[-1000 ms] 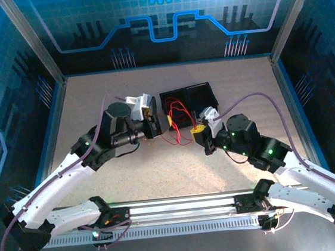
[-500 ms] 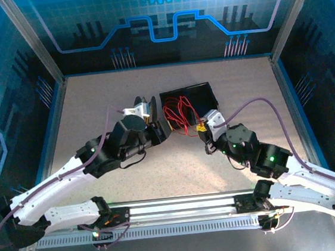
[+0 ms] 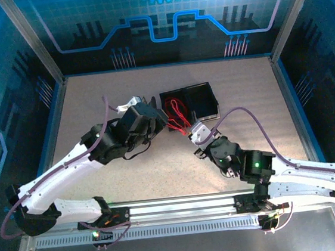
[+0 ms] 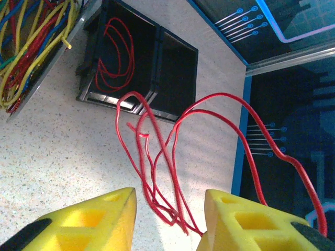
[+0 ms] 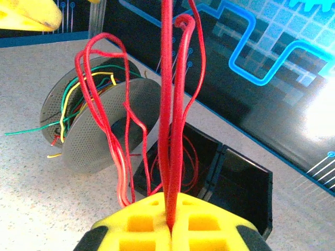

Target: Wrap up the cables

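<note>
my right jaws are clamped on the cables (image 5: 170, 157): a red bundle rises straight out of the seam between the yellow pads (image 5: 141, 225). my left jaws stand wide. in the left wrist view, several red strands hang through the gap, unpinched. the rest of the red wire arcs in loose loops above the bench (image 3: 160, 168). a few turns lie in the black tray (image 4: 175, 68), in the compartment nearer the grey perforated spool (image 5: 99, 130).

step in hand, as i judge it: gather the loose loops into one coil.

- hold the right grip firm as the anchor.
- close the left jaws only when every strand sits between the pads.
- draw slack out gently; thin wire kinks or slips if jerked.
- steer the loops away from the tray walls and the spool's stray strands, where they could snag.
</note>
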`<act>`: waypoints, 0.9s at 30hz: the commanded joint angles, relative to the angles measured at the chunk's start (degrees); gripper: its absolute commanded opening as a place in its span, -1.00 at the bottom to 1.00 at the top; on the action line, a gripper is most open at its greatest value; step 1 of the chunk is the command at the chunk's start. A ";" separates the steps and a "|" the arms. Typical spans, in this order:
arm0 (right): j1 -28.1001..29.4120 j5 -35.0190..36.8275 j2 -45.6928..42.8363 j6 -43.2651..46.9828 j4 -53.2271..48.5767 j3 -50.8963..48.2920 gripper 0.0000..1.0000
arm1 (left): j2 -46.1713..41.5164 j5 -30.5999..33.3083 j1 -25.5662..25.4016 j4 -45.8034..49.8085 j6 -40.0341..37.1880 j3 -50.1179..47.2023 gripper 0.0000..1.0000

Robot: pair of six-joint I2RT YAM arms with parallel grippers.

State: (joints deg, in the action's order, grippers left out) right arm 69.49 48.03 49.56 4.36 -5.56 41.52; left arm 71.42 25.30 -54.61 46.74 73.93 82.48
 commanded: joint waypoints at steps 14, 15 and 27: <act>2.92 6.63 -1.13 4.60 5.80 -1.96 -1.00 | 5.14 2.12 -0.01 3.75 2.68 5.45 -0.48; 3.14 6.79 -1.30 4.76 5.83 -2.01 -1.00 | 5.47 2.04 -0.04 3.74 2.61 5.64 -0.48; 4.34 8.23 -2.79 4.96 5.83 -2.91 -1.00 | 7.90 0.45 0.08 3.28 2.42 6.38 -0.55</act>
State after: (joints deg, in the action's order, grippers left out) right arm 72.82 54.08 47.97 9.13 -2.02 39.18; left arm 78.94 25.89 -54.61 49.50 76.53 86.98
